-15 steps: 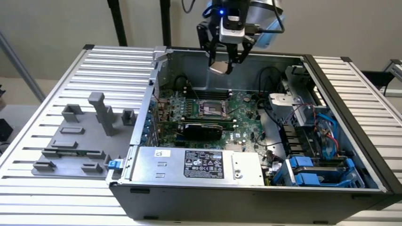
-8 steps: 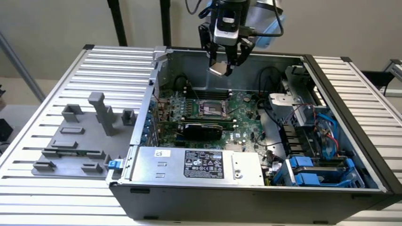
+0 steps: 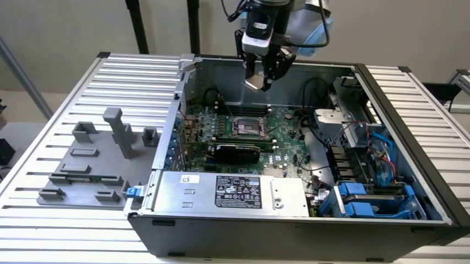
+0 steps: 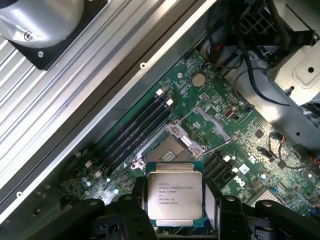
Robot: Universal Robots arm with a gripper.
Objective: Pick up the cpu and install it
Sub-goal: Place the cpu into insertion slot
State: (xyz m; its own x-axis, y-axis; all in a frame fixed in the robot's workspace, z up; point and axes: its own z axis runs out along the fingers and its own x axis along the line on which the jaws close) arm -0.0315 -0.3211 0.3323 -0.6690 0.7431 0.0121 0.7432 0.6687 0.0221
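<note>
My claw [image 3: 261, 78] is pinching the cpu [image 4: 174, 196] by two opposite edges, one of my dark fingers [image 4: 136, 202] on each side, and the chip hangs in the air inside the open computer case [image 3: 411, 181], above the green motherboard [image 3: 288, 137] and well clear of it. In the wrist view its silvery metal lid with the printed lettering faces the camera, and the dark square socket [image 4: 172, 146] lies just beyond it on the board, apart from the chip, with the memory slots [image 4: 137, 131] running alongside. I judge the chip to be very light and quite stiff: a flat plate that will not flex in my grip. The metal lid looks smooth, so I expect it to be slippery on its faces. The thin green rim is the right place to hold it, as I am doing, with no pressure on top or underneath. I cannot see the underside, but I would treat it as the delicate part, along with the socket's contacts. A tilt or a sideways scrape at seating could do harm, so the chip should go down flat and square to the frame. The grey fixture blocks [image 3: 96, 159] sit on the bench [image 3: 140, 71] outside the case, on the exterior view's left.
</note>
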